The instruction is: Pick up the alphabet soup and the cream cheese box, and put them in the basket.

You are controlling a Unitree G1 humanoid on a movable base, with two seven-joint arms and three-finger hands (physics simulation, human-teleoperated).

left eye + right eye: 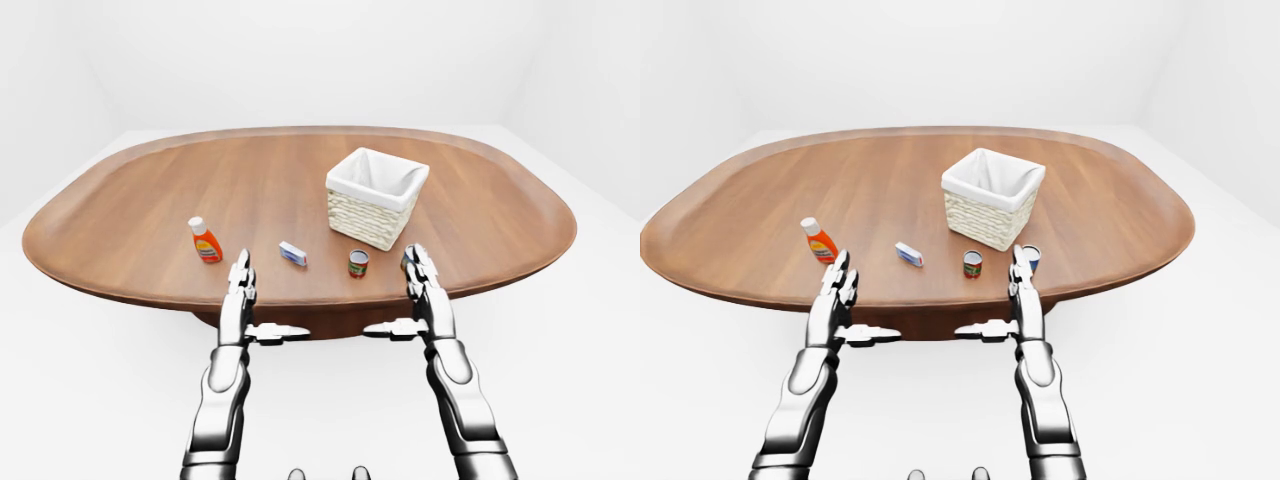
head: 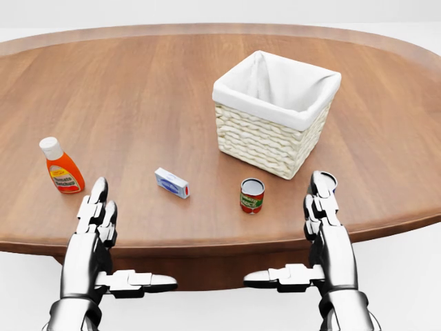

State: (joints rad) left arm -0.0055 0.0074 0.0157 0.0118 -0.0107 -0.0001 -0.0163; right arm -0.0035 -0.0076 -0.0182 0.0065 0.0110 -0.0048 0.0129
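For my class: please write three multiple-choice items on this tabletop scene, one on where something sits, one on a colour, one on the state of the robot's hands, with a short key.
1. In the head view, where is the cream cheese box relative to the alphabet soup?
A. to its left
B. to its right
C. inside the basket

2. What colour is the bottle at the left of the table?
A. blue
B. orange with a white cap
C. green

3. What are the left hand and right hand doing?
A. both grip the can
B. one holds the basket
C. both are open and hold nothing

Key: 1 A, the box lies left of the can, both outside the basket. 2 B, its body is orange under a white cap. 3 C, the fingers are extended near the table's edge, holding nothing.
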